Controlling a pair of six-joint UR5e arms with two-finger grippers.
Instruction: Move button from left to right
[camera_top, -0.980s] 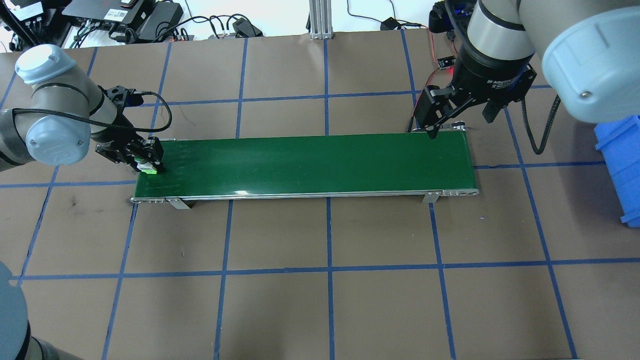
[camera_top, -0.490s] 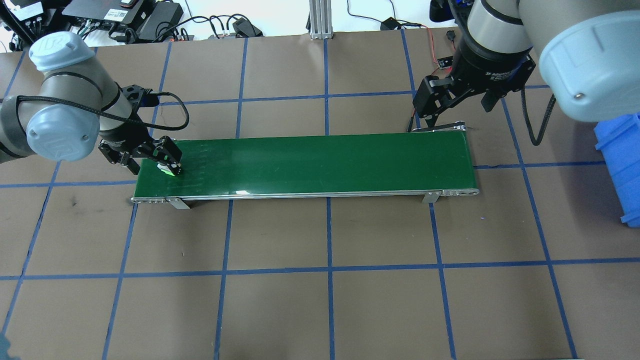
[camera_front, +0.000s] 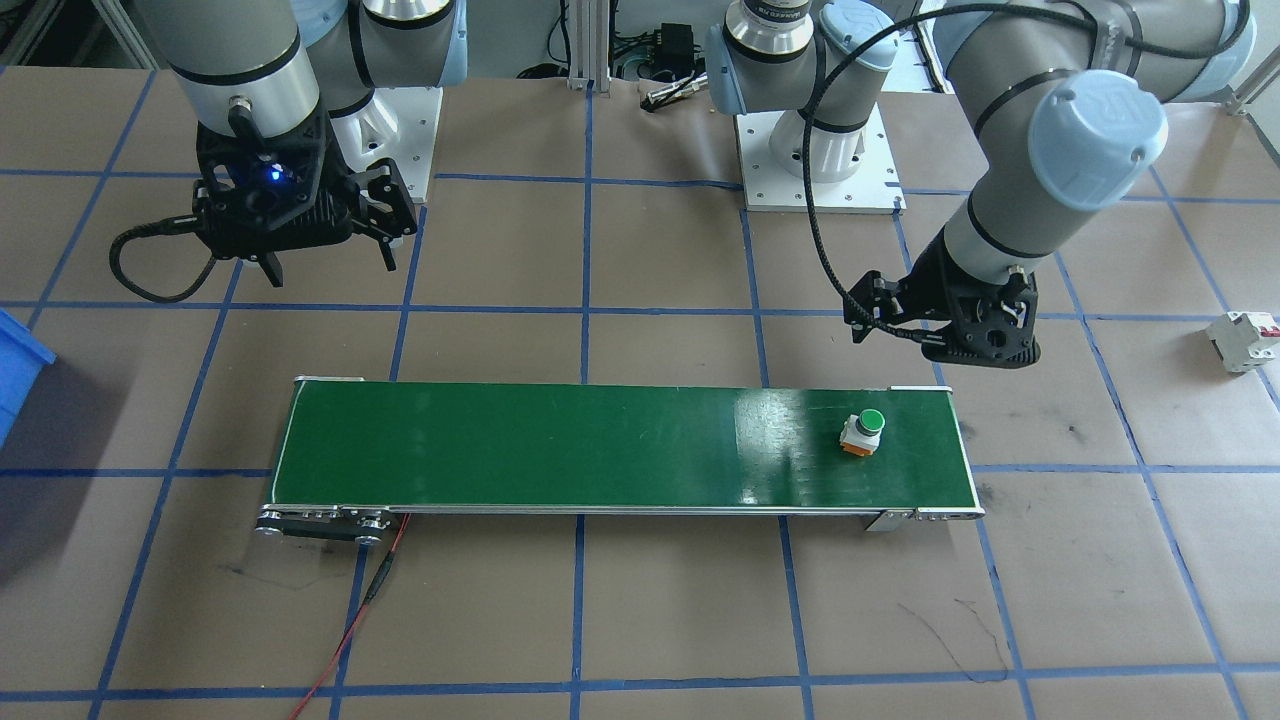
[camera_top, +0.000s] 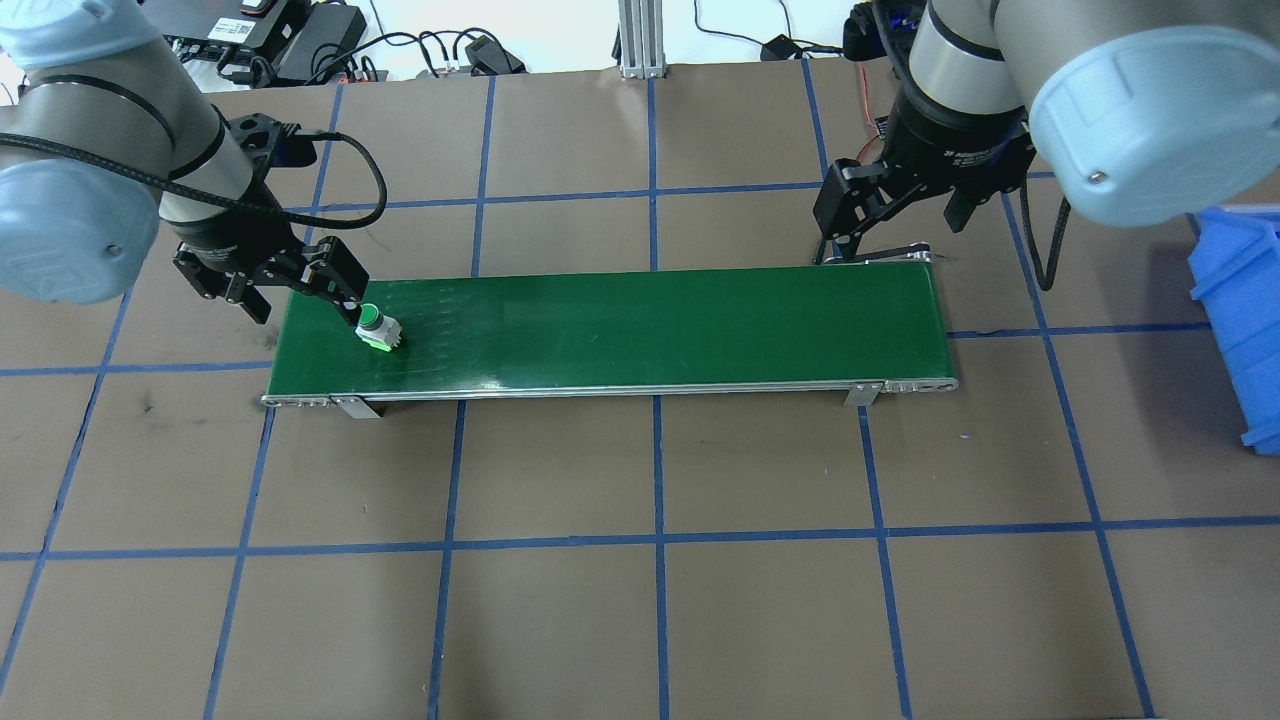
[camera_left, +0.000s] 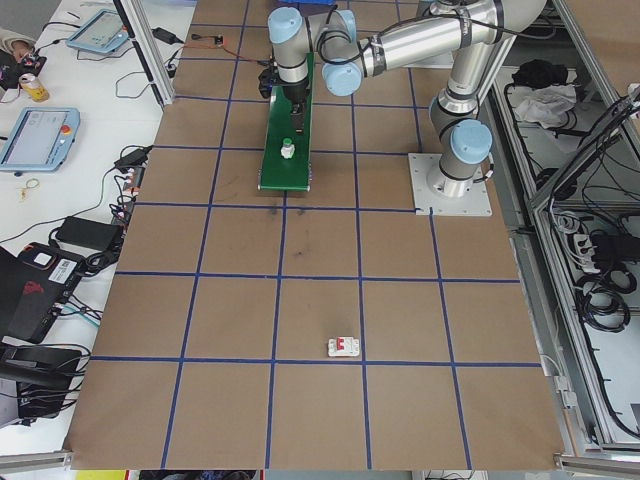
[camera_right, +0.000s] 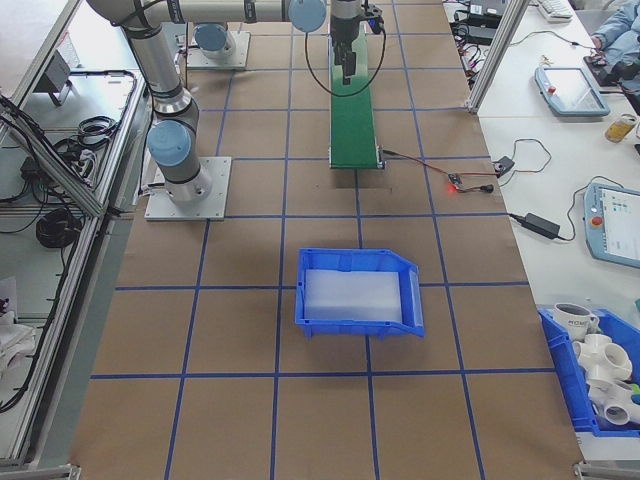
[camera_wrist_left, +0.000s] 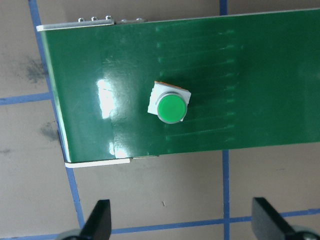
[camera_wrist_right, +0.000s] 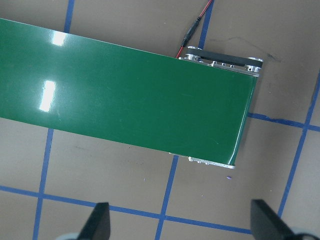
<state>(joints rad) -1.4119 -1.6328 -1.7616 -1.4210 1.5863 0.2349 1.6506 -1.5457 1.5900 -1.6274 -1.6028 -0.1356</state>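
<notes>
Overhead camera behind the robot looks forward and down; the front camera faces back from 12 o'clock. Two distant side cameras look along the table. Both wrist cameras look straight down, close. All share the green conveyor belt (camera_top: 610, 330).

Conveyor belt (camera_top: 640, 325): long green surface, bare along its whole length except the button (camera_top: 378, 329) standing alone near the left end; open room on all sides of it. Left gripper (camera_top: 290, 290): jaws spread, raised above the belt's left end, apart from the button. Right gripper (camera_top: 885, 205): jaws spread, above the belt's near edge, by its right end. Desk (camera_top: 640, 560): near side of belt bare. Blue bin (camera_top: 1240, 320): right edge, well apart from belt. Circuit breaker (camera_front: 1243, 341): left of belt, well apart.
</notes>
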